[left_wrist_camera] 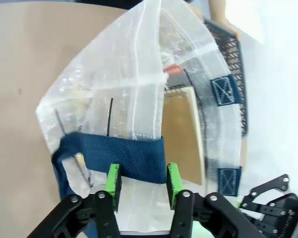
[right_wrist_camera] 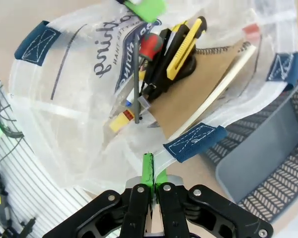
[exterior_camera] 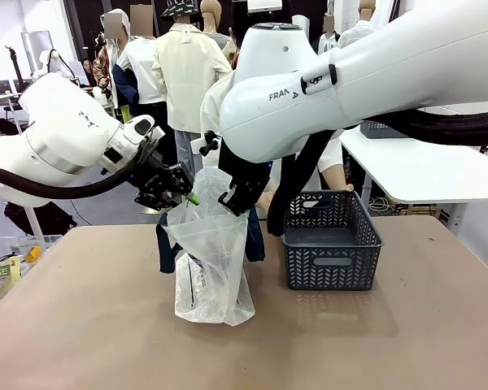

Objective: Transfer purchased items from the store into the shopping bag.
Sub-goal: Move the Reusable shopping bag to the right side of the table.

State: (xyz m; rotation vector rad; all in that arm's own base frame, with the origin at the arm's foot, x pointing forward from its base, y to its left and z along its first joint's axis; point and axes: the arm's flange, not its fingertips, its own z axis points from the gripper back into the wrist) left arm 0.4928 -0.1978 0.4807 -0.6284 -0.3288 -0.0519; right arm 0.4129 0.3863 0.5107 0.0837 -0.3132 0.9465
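Observation:
The shopping bag [exterior_camera: 207,260] stands on the table left of the basket, with both grippers at its open mouth. My left gripper [left_wrist_camera: 143,181] is partly open around a navy handle [left_wrist_camera: 124,156] at the bag's left rim. My right gripper [right_wrist_camera: 150,173] has its green pads pressed together on the translucent rim beside another navy strap [right_wrist_camera: 193,141]. Inside the bag lie the purchased items [right_wrist_camera: 174,49]: a yellow-and-black cutter, a red-handled tool, small packets and a brown spiral notebook [right_wrist_camera: 198,89]. The store, a dark grey lattice basket [exterior_camera: 332,244], looks empty from the front.
The basket sits close to the bag's right side. A clear box [exterior_camera: 4,264] with packets stands off the table's left edge. A white table [exterior_camera: 423,171] is behind at the right. A person stands behind the bag, largely hidden by my right arm.

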